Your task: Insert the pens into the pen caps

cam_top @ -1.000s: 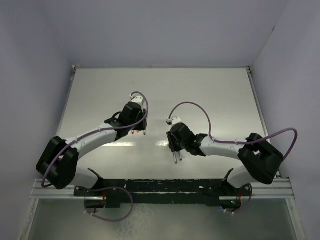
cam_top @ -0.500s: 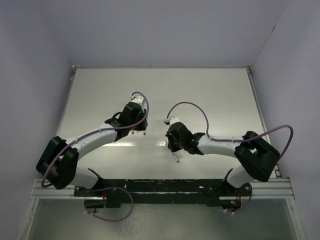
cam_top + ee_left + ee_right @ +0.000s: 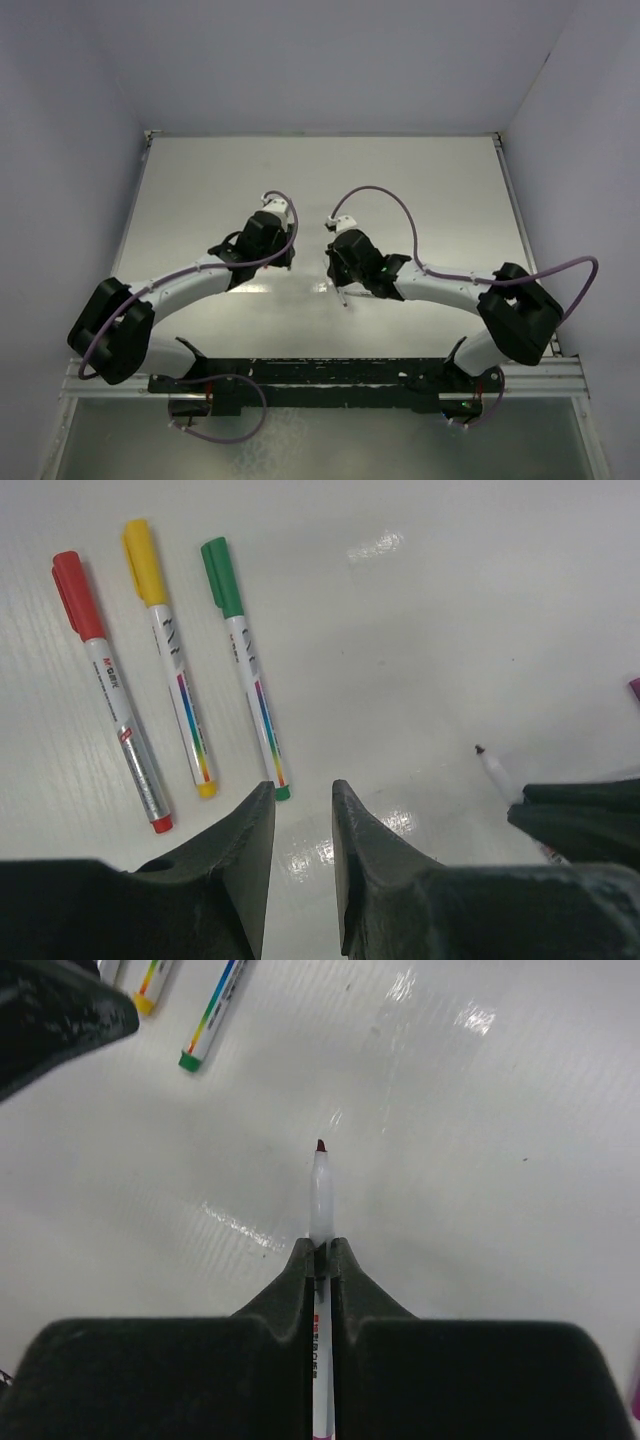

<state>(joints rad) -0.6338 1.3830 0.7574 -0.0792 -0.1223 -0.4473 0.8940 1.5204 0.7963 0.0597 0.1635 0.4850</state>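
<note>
Three pens look finished: the red-capped pen (image 3: 110, 690), yellow-capped pen (image 3: 175, 670) and green-capped pen (image 3: 250, 680) lie side by side on the desk (image 3: 450, 600). My right tool (image 3: 320, 1245) is clenched on an uncapped pen (image 3: 320, 1185), its dark tip sticking out ahead of the fingers. My left tool (image 3: 300, 795) is slightly parted and holds nothing. I judge this to be the fourth pen's capping. Next I need a matching cap, held steady. A purple sliver (image 3: 634, 688) at the left wrist view's edge may be one, but I cannot tell.
</note>
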